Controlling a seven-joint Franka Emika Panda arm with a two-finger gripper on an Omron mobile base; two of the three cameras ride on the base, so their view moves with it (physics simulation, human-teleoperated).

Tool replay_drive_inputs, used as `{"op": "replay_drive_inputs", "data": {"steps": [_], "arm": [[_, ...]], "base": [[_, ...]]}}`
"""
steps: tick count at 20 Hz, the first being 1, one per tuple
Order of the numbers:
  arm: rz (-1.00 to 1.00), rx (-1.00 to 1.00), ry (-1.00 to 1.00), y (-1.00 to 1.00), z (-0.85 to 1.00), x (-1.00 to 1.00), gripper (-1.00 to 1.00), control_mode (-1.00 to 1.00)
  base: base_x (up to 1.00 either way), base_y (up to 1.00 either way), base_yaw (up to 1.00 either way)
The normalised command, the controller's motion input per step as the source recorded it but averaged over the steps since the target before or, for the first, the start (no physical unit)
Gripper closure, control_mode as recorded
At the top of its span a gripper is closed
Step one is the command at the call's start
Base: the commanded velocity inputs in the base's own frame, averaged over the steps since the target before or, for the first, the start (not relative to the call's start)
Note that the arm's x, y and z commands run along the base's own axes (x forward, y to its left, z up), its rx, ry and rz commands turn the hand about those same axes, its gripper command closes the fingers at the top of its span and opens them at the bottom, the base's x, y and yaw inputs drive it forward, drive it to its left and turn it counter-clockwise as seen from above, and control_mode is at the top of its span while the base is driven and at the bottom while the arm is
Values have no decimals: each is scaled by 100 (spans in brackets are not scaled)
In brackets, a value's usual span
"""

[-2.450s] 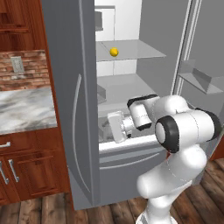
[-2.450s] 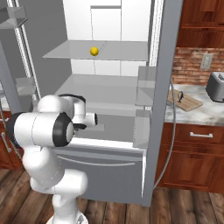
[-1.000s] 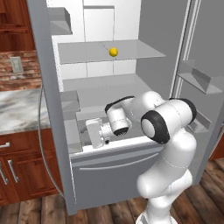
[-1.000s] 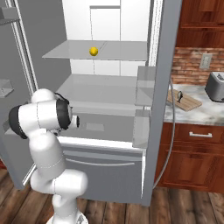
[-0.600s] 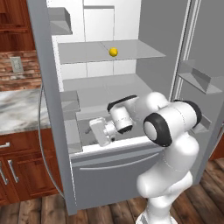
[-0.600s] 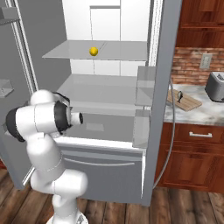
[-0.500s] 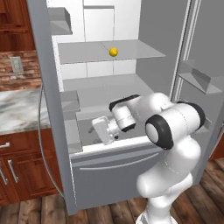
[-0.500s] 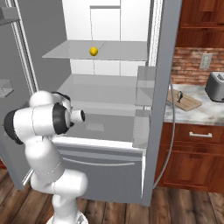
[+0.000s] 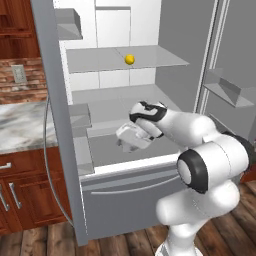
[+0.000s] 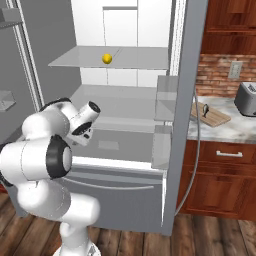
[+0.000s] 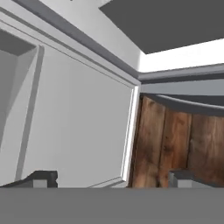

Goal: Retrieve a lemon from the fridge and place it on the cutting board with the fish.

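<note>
The fridge stands with both doors swung wide. A small yellow lemon lies on its upper glass shelf, also seen from the right. My gripper hangs low inside the fridge, over the bottom shelf and well below the lemon. In the hand view the gripper is open and holds nothing, its fingertips set far apart. On the counter to the fridge's right lies the tan cutting board with the dark fish on it.
The right fridge door with its bins stands between the fridge interior and the counter. A toaster sits to the right of the board. Wooden cabinets run under the counter. The left door's bins jut in beside my hand.
The left fridge door has swung wide open. Since then my hand has drawn right and slightly up from that door toward the middle of the fridge, jaws still wide.
</note>
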Motion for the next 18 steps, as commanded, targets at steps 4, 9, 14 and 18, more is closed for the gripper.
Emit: {"op": "replay_drive_inputs", "data": {"steps": [4, 9, 14, 18], "arm": [[3, -49, -8, -76, 72, -12, -100, -100], [1, -51, -3, -78, 64, -10, -100, -100], [-11, -35, -1, -51, 53, -44, -100, -100], [-24, -13, -1, -30, 59, -70, -100, -100]], "base": [[0, 0, 0], [0, 0, 0], [0, 0, 0], [0, 0, 0]]}}
